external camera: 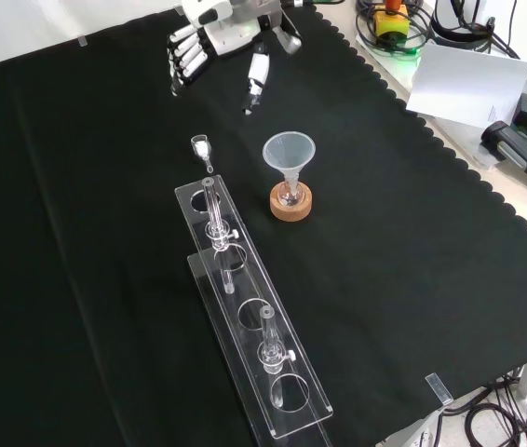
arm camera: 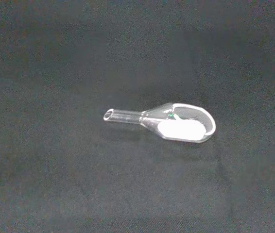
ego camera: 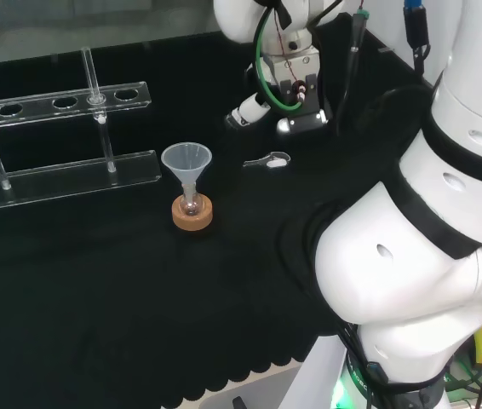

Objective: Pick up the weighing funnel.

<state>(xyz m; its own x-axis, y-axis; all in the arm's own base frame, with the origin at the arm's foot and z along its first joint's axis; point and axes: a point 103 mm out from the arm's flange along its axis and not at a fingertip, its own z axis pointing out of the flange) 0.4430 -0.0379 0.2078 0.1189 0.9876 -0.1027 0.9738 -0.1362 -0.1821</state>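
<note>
The weighing funnel (arm camera: 176, 124), a small clear scoop with a short stem, lies on the black cloth with white powder in its bowl. In the front view the weighing funnel (external camera: 201, 146) rests just beyond the far end of the rack, and the hand (external camera: 229, 33) hovers above and behind it at the top edge. Its fingers (external camera: 183, 60) are spread and nearly straight, holding nothing. In the head view the hand (ego camera: 296, 106) hangs just beyond the weighing funnel (ego camera: 271, 159), apart from it.
The big funnel (external camera: 289, 153) stands with its stem in a small flask on a cork ring (external camera: 290, 204), to the right of the weighing funnel in the front view. A clear test tube rack (external camera: 245, 317) with upright tubes runs toward the front edge.
</note>
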